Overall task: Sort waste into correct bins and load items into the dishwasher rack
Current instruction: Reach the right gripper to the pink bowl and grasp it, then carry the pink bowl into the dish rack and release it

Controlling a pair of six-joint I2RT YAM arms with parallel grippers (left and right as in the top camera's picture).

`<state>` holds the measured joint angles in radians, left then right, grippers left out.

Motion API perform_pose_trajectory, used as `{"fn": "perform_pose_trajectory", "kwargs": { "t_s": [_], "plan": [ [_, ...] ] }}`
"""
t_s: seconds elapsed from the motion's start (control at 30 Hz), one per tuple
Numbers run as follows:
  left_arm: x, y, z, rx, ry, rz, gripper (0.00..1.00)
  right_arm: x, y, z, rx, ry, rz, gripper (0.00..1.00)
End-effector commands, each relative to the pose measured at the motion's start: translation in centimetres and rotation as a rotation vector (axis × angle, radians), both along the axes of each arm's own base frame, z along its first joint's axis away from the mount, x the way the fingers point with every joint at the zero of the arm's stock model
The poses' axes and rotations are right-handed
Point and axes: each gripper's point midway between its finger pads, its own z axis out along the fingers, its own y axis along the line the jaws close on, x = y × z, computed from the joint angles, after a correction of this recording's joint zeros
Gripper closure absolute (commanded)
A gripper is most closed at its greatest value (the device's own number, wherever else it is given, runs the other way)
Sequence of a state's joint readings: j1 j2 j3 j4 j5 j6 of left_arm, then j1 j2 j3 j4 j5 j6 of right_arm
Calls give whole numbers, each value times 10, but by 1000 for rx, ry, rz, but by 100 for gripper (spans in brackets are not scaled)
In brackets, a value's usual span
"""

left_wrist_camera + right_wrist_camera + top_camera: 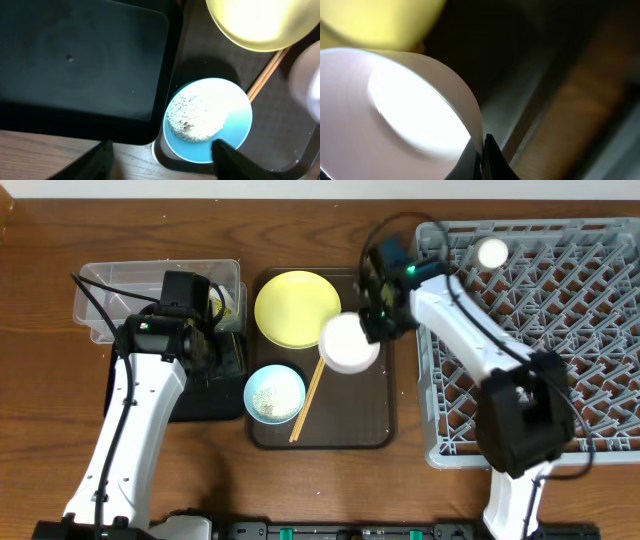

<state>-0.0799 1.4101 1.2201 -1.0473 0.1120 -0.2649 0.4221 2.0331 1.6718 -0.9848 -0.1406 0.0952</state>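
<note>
My right gripper (372,328) is shut on the rim of the white bowl (349,343), held over the brown tray; the wrist view shows the rim pinched between the fingers (482,150). The yellow plate (297,309) lies at the tray's back. The pale blue bowl (275,393) holds rice grains (196,117) at the tray's front left, with wooden chopsticks (307,400) beside it. My left gripper (162,157) is open over the black tray's right side near the blue bowl. A small white cup (491,252) sits in the grey rack (560,330).
The clear plastic tub (120,290) stands at the back left with a green-yellow wrapper (226,302) by its right end. The brown serving tray (365,425) lies between the black tray and the rack.
</note>
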Motion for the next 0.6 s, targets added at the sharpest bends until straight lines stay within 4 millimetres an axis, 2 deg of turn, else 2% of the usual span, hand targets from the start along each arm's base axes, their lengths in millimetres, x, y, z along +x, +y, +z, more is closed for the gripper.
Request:
{"fn": "perform_pose_trajectory", "kwargs": {
  "t_s": [0.0,0.17,0.37,0.47,0.57],
  "plan": [
    [2,4,4,13,-13,15,30,36,-25,85,-19,-257,-77,99],
    [2,4,4,13,-16,15,30,66,-86,141,-239,-515,-229,99],
    [2,4,4,13,-16,15,29,87,-169,191,-606,-744,-477,99],
    [2,4,4,12,-16,15,29,91,-192,209,-750,-814,-554,99],
    [2,4,4,13,-16,15,29,94,-202,217,-831,-845,-590,99]
  ]
}}
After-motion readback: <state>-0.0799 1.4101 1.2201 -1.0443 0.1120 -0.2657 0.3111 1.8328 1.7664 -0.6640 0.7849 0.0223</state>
